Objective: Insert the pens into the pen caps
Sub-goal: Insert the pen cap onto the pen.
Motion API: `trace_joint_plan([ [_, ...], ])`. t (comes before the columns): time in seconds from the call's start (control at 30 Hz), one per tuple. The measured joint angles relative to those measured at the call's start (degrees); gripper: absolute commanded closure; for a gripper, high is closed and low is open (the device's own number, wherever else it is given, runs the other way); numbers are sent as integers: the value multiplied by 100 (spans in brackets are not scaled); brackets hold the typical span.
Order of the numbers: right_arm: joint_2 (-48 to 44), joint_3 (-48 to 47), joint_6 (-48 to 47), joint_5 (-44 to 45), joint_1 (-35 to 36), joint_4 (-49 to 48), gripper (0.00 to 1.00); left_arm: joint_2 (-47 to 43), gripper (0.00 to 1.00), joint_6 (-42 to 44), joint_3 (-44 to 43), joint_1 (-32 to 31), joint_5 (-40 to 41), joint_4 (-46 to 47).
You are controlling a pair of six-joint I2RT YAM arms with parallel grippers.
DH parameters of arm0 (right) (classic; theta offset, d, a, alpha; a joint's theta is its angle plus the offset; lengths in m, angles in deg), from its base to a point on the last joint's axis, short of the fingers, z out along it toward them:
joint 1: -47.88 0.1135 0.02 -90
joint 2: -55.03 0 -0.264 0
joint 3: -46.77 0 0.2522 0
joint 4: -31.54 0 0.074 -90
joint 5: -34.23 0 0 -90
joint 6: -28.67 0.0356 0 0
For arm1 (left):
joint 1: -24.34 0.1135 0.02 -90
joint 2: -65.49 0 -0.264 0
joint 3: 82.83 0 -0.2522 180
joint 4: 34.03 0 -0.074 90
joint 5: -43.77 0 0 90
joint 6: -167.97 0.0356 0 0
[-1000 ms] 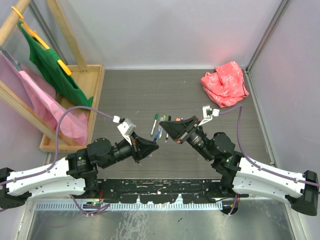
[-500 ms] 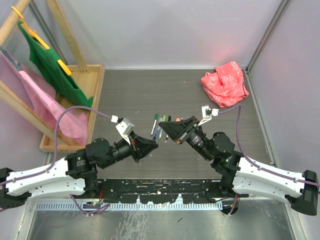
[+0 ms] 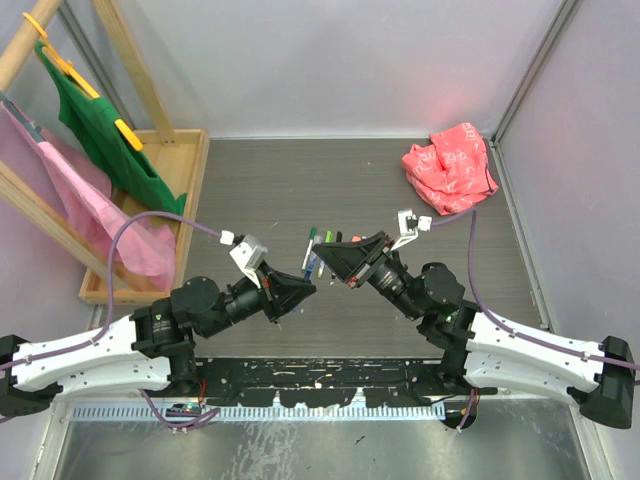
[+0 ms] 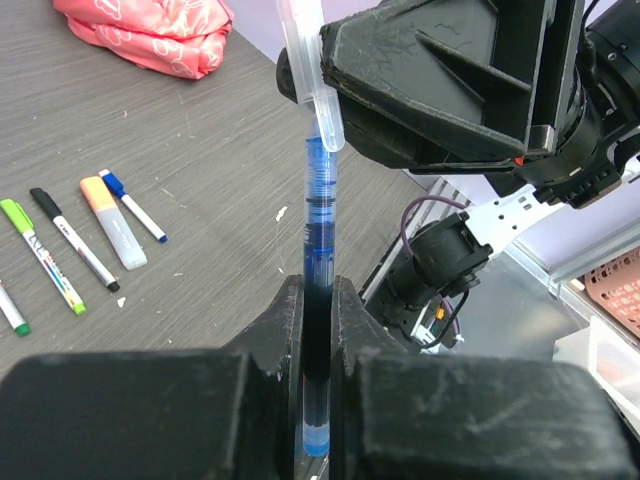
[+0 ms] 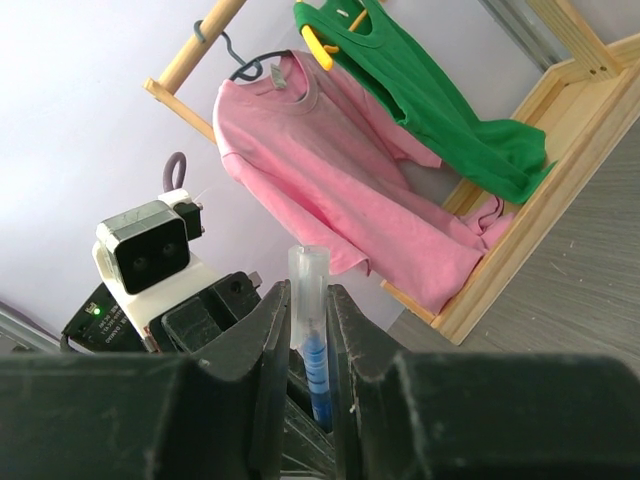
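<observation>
Top external: arms (image 3: 90, 355) angled inward, pen (image 4: 318, 230) meeting cap (image 4: 303, 60)

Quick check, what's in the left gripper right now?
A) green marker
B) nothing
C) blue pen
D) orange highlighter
C: the left wrist view shows the blue pen clamped upright between the fingers of the left gripper, its top end meeting the clear cap held by the right gripper.
</observation>
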Motion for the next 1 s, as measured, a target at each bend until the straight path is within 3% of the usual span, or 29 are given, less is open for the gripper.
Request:
trace_joint_plan([
  [0.47, 254, 282, -446, -201, -48, -1014, 99, 42, 100, -48, 0, -35, 317, 238],
  [1.0, 498, 433, -890, -525, -133, -1659, 73, 116, 100, 50, -7, -81, 553, 258],
])
